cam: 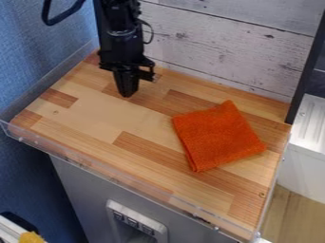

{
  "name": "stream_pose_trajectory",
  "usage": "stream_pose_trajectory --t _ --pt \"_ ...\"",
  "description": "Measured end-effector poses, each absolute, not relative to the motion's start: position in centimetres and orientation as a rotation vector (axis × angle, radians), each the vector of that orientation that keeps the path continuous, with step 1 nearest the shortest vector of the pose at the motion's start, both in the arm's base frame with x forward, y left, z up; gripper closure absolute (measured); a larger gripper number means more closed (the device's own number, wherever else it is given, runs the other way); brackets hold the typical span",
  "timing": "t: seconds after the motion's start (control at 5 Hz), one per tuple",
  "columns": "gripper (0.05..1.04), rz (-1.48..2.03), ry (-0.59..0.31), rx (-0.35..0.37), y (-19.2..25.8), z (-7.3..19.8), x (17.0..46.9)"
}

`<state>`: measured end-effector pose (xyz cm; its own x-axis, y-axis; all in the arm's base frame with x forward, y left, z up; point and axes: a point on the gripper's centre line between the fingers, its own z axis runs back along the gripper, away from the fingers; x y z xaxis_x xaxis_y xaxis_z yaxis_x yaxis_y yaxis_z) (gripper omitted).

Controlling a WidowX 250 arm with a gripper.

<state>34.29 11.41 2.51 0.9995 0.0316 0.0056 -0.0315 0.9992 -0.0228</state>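
The arm (119,31) comes in from the top edge, left of the middle, and hangs down over the rear left part of the bench (95,114). At its lower end the black gripper (128,94) points down in the upper left of the frame, its tip close to the wood. It is nearly shut; nothing can be seen in its hold. Whether the tip touches the bench cannot be told.

The orange cloth (219,135) lies flat on the bench, right of the middle of the frame, lower than the gripper and well apart from it. It is folded into a rough square with layers along its left edge; one corner points up the frame and another points right, towards the bench's right edge.

The bench top is made of light and darker wood strips, with a clear rim (95,163) along its front. Behind it stands a whitish plank wall (222,52), and a blue wall (32,57) is at the left. A black post (308,66) slants down to the bench's rear right corner. Beyond it, at the right edge, is a white ridged surface (313,123). Below the bench front is a grey panel (79,190) with a white socket block (136,223).
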Motion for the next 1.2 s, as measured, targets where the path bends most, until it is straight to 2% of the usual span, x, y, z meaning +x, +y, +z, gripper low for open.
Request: stream_pose_trajectory --t 0.6,0.8,1.0,1.2 --pt "1.001 -0.007 -0.01 0.011 14.4 2.1 35.6" --pt "0.851 -0.018 0.009 0.011 14.7 3.1 35.8" --pt "0.601 -0.017 0.041 -0.003 15.4 3.8 34.9" --pt "0.3 -0.001 0.002 0.008 16.5 6.5 33.7"
